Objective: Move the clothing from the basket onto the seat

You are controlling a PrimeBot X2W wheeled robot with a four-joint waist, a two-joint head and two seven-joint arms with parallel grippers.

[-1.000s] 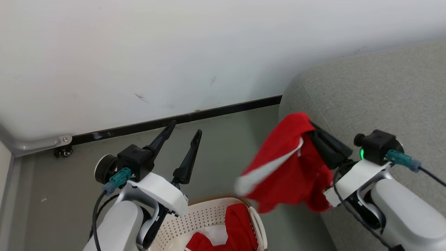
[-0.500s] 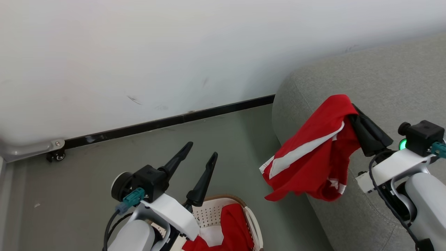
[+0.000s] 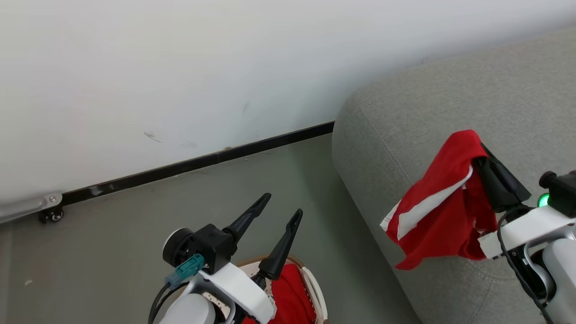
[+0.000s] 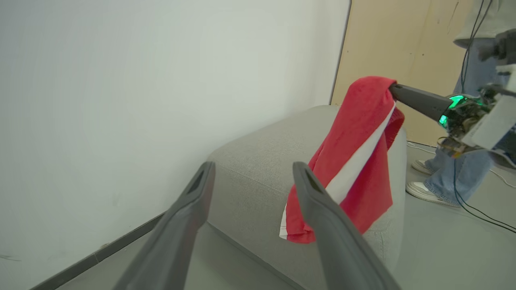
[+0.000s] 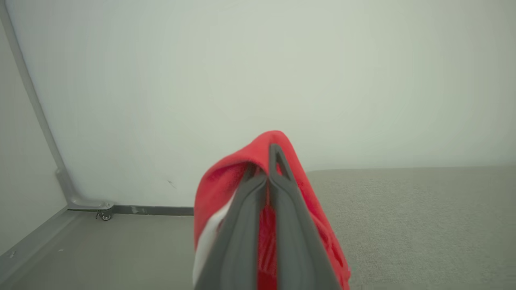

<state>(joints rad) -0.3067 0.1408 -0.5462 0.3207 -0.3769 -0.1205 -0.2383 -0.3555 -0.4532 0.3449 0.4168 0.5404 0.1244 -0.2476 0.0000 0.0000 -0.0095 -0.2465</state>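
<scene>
Two surfaces are framing the room: a dull grey-green floor (image 3: 135, 225) is meeting a scuffed white wall (image 3: 180, 67) along a black skirting strip (image 3: 202, 162). At three o'clock, a bright red fabric garment with a white band (image 3: 443, 211) is dangling crumpled over the large light grey woven sofa (image 3: 450, 103), pinched in the closed right end effector (image 3: 482, 155). At six o'clock more red fabric (image 3: 290, 292) is lying in the cream-white perforated plastic basket (image 3: 310, 281), beneath the wide-spread, empty left end effector (image 3: 283, 204).

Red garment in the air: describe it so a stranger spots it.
Find the grey sofa by the wall. At its rounded end a white-banded red garment hangs from the right pincer. The other red clothing lies in the basket.
</scene>
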